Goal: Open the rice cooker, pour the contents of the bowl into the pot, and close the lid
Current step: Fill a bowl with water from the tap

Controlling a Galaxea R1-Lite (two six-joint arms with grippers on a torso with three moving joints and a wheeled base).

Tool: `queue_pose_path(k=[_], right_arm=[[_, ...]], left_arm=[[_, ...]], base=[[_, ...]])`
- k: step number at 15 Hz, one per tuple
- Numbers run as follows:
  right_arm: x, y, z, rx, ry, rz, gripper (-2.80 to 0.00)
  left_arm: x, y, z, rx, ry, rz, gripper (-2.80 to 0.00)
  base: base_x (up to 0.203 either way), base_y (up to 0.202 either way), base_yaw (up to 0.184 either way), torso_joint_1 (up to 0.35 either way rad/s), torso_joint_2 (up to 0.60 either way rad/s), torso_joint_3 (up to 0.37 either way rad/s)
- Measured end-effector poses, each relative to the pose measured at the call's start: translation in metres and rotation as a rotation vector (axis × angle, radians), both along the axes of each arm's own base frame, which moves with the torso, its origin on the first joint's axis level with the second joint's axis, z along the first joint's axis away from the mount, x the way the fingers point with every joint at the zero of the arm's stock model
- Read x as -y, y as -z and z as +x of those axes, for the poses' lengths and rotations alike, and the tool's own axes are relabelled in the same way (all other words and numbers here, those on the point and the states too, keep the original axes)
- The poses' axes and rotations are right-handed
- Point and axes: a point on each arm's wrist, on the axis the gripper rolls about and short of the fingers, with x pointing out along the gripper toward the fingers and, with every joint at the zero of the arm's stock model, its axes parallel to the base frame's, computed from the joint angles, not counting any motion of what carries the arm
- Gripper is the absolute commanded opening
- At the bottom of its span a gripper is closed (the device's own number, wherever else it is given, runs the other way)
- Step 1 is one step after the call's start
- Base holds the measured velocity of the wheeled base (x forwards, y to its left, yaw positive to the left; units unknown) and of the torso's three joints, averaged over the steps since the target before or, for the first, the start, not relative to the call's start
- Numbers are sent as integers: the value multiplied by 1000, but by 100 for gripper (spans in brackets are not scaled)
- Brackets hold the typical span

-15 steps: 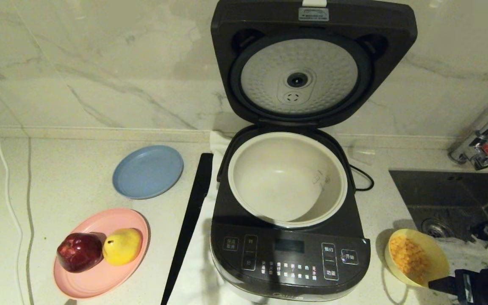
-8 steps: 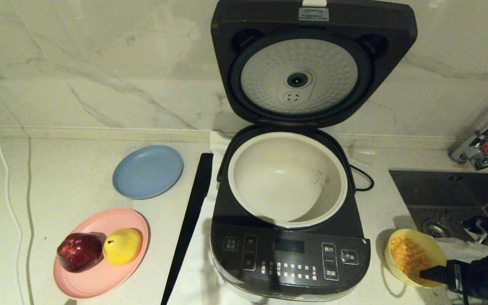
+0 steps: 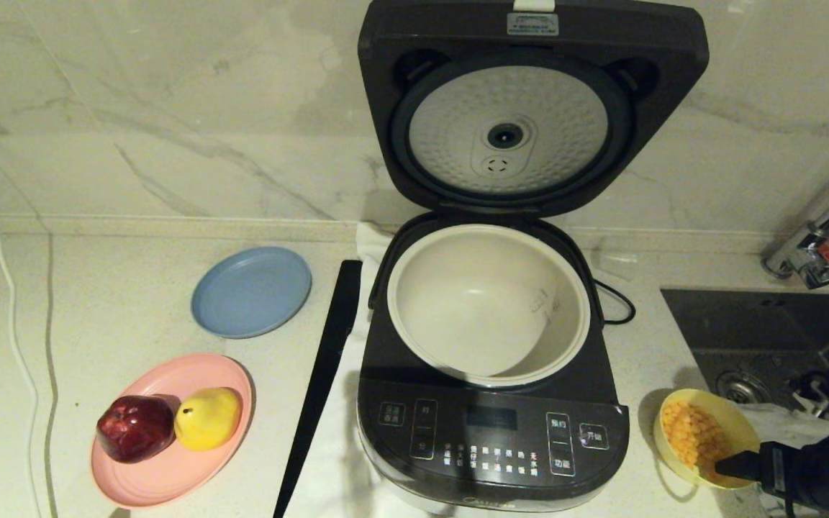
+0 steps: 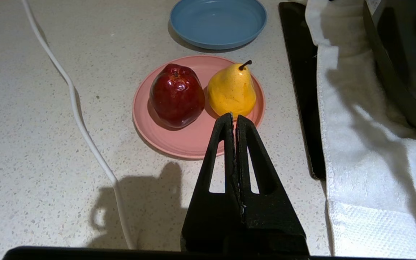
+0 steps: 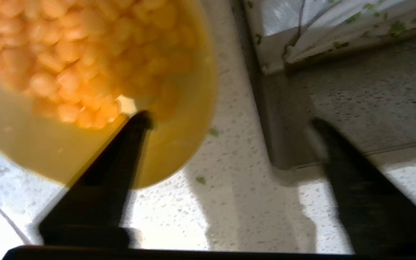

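The rice cooker (image 3: pixel 490 439) stands in the middle of the counter with its lid (image 3: pixel 529 108) swung up against the wall, dimpled silver plate facing me. The cream-white pot (image 3: pixel 488 302) inside holds nothing. To the cooker's right sits the pale yellow bowl (image 3: pixel 738 424) with the corn kernels (image 3: pixel 691 432) in it. My right gripper (image 5: pixel 229 121) is open at the bowl's near-right rim. One of its fingers (image 5: pixel 121 151) reaches inside the bowl (image 5: pixel 179 144) beside the kernels (image 5: pixel 67 54); the other hangs outside over the counter. My left gripper (image 4: pixel 234 116) is shut on nothing, parked above the counter near the pink plate.
A pink plate (image 3: pixel 170 475) with a red apple (image 3: pixel 135 428) and a yellow pear (image 3: pixel 207 417) lies front left, a blue plate (image 3: pixel 251 291) behind it. A black strip (image 3: pixel 321 381) and white towel (image 4: pixel 367 162) border the cooker's left. The sink (image 3: pixel 767 338) lies right of the bowl.
My right gripper has dipped slightly at the bowl's rim, with one finger now inside. The bowl and the left arm have stayed put.
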Motion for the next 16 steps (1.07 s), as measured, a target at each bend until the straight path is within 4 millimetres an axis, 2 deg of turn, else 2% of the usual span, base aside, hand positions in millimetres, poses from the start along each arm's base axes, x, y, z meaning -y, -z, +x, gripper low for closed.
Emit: queue_pose_path(k=[7,13,16], right_arm=[[3,8,-1,-16,10,14,-280],[7,2,-8,10,26,34,-280],[15,-6,-13,34,49,76,-280]], left_arm=[[0,0,0,0,0,0,-280],[0,0,0,0,0,0,-280],[0,0,0,0,-1,0,-280]], base=[[0,0,0,0,0,0],[0,0,0,0,0,0],[0,0,0,0,0,0]])
